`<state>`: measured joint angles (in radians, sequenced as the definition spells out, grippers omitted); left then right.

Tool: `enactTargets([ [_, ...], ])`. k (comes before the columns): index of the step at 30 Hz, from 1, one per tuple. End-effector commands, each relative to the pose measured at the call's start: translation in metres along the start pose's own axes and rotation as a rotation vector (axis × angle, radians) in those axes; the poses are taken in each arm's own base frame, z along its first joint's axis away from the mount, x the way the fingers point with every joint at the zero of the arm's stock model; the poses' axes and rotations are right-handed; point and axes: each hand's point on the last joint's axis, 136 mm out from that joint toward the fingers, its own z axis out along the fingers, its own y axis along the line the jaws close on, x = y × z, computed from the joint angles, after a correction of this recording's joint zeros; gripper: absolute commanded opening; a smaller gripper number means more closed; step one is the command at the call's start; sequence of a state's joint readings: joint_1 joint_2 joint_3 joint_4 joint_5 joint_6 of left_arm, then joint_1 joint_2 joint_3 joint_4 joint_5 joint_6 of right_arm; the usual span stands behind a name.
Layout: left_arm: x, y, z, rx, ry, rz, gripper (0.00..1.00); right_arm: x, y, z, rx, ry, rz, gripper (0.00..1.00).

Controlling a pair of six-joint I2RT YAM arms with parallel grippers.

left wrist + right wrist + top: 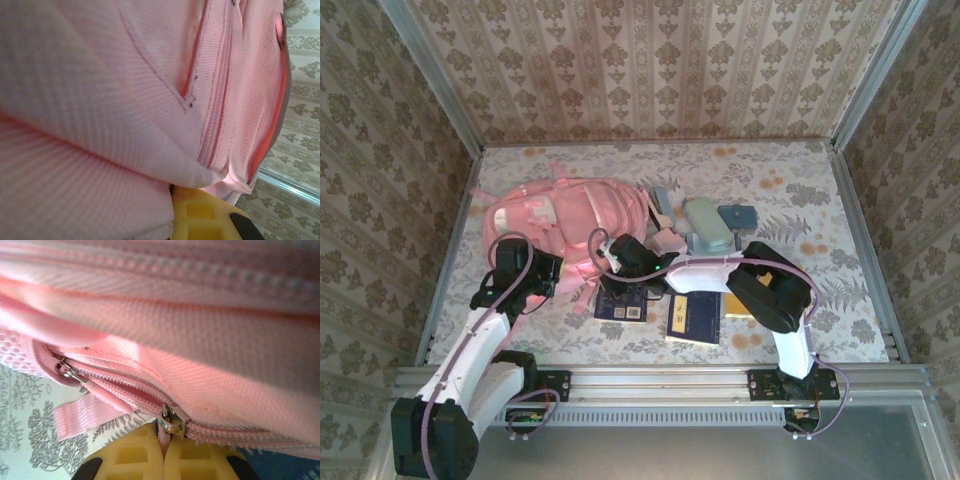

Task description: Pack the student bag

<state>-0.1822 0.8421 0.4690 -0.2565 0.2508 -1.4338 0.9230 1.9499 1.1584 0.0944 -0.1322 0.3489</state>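
Where the student bag [560,215] zips, right gripper [164,446] pinches zipper pull [163,438].

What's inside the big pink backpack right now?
Nothing inside is visible: outer fabric and the silver metal zipper of the large soft pink fabric backpack cover any contents.

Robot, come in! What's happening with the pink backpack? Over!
Right gripper shut on zipper pull. Left gripper shut, against student bag. Books lie beside bag, off the zipper.
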Motion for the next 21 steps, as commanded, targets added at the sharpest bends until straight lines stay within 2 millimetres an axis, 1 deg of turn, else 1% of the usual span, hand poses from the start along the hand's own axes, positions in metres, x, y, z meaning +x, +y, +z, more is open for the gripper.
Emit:
enactTargets([
  [1, -0.013, -0.016, -0.009, 0.040, -0.052, 0.075, 0.00, -0.011, -0.021, -0.029, 0.043, -0.036, 0.036, 0.00],
  [6, -0.016, -0.019, -0.012, 0.054, -0.058, 0.104, 0.00, -0.005, -0.050, -0.041, 0.064, -0.020, 0.085, 0.00],
  [11, -0.017, -0.024, -0.015, 0.065, -0.059, 0.133, 0.00, -0.008, -0.072, -0.050, 0.076, -0.016, 0.112, 0.00],
  [13, -0.017, -0.026, -0.017, 0.066, -0.062, 0.150, 0.00, -0.010, -0.077, -0.054, 0.055, -0.017, 0.129, 0.00],
  [18, -0.017, -0.032, -0.020, 0.076, -0.060, 0.197, 0.00, -0.017, -0.077, -0.064, 0.020, -0.022, 0.119, 0.00],
  [21, -0.018, -0.036, -0.024, 0.073, -0.060, 0.243, 0.00, -0.022, -0.088, -0.073, 0.028, -0.032, 0.137, 0.00],
])
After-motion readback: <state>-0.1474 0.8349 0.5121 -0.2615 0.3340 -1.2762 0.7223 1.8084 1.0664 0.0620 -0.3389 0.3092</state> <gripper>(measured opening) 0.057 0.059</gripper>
